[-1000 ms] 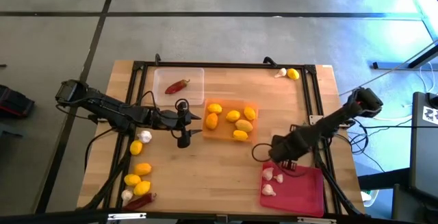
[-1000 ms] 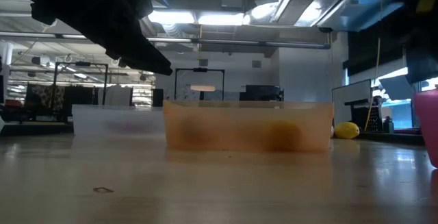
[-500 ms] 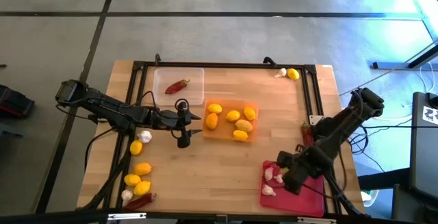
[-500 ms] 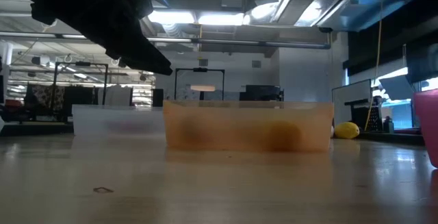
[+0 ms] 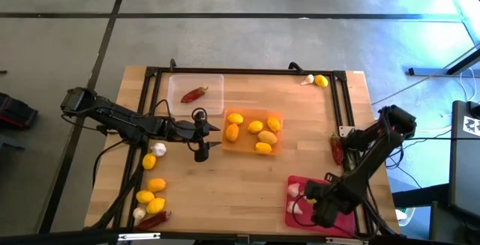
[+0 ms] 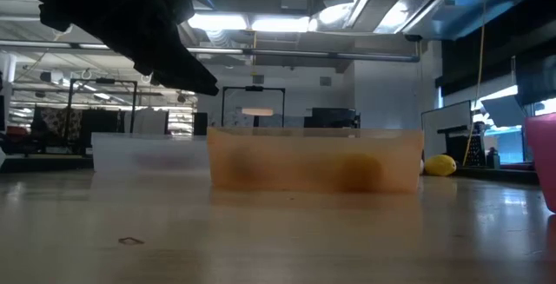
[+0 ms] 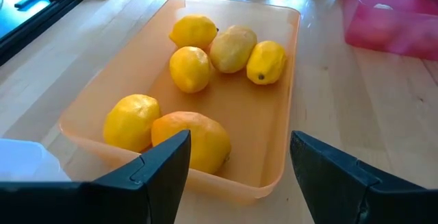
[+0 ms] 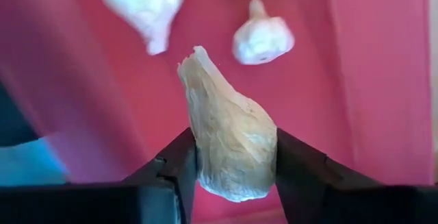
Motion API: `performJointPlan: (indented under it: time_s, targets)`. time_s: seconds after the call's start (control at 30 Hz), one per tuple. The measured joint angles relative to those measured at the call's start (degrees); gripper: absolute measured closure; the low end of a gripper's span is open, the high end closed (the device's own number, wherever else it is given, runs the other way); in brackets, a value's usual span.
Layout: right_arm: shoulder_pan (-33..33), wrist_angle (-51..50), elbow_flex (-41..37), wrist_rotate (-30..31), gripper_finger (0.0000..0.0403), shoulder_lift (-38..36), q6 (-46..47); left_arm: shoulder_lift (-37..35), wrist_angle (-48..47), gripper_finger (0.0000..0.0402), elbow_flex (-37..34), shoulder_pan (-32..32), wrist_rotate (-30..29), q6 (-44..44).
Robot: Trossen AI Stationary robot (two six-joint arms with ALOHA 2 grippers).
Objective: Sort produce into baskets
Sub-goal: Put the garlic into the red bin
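My right gripper (image 5: 318, 201) hangs over the red-pink tray (image 5: 343, 219), shut on a whitish garlic bulb (image 8: 229, 145). Three more garlic bulbs (image 8: 263, 38) (image 8: 145, 1) lie on the tray floor below it. My left gripper (image 5: 216, 137) stands open just left of the orange tray (image 5: 278, 115), which holds several lemons (image 5: 256, 126); the left wrist view shows its fingers (image 7: 157, 169) wide apart before the tray's near wall (image 7: 226, 186). The clear tray (image 5: 214, 81) holds one dark red chili (image 5: 194, 94). My right gripper pinches the garlic bulb by the two sides of its wide body (image 8: 205, 176) between its two fingers (image 8: 179, 164). The fingers come from above, pointing down. The bulb's pointed tip (image 8: 197, 54) points away from the fingers, toward the tray floor, and the bulb hangs clear of the tray.
Loose lemons (image 5: 155, 184), garlic (image 5: 159, 148) and a chili (image 5: 154, 219) lie along the table's left side. A garlic bulb (image 5: 308, 79) and a lemon (image 5: 321, 81) sit at the far right, a chili (image 5: 336, 147) by the right rail. A black frame (image 5: 225, 70) rims the table.
My right gripper has carried the garlic bulb toward the table's near edge, from beside the red-pink tray's far end to above the tray, and its wrist has rolled on the way. The bulb stays lifted in the fingers.
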Motion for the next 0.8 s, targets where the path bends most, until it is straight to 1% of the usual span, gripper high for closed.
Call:
performJointPlan:
  time_s: [0.13, 0.2, 0.3, 0.43, 0.5, 0.63, 0.7, 0.8]
  targets:
    - [-0.02, -2.41, 0.0, 0.24, 0.021, 1.65, -0.03, -0.01, 0.0, 0.0155, 0.0, 0.0, 0.01, 0.03]
    - [-0.02, -2.65, 0.0, -1.0, 0.019, 2.03, -0.03, -0.01, 0.0, 0.0155, 0.0, 0.0, 0.0, 0.28]
    - [-0.1, -2.14, 0.0, -1.16, 0.016, 2.01, -0.03, 0.0, 0.0, 0.0155, 0.0, 0.0, 0.02, 0.28]
    - [-1.4, -2.78, 0.0, -3.1, 0.0133, 1.94, -0.97, 0.01, 0.0, 0.0155, 0.0, 0.0, 0.02, 0.31]
    - [-2.7, -3.16, 0.0, -4.44, 0.0127, 1.51, -1.79, 0.01, 0.02, 0.0155, 0.0, -0.01, 0.02, 0.31]
    - [-5.58, -3.59, 0.03, -4.19, 0.0123, -1.13, -4.26, -0.01, 0.02, 0.0155, 0.0, 0.0, 0.02, 0.28]
    - [-6.98, -4.26, 0.04, -2.76, 0.0123, -2.91, -5.44, 0.01, 0.0, 0.0155, 0.0, 0.0, 0.02, 0.29]
    - [-9.18, -5.76, 0.07, 1.25, 0.0123, -6.04, -7.38, 0.0, 0.0, 0.0155, 0.0, 0.0, 0.02, 0.31]
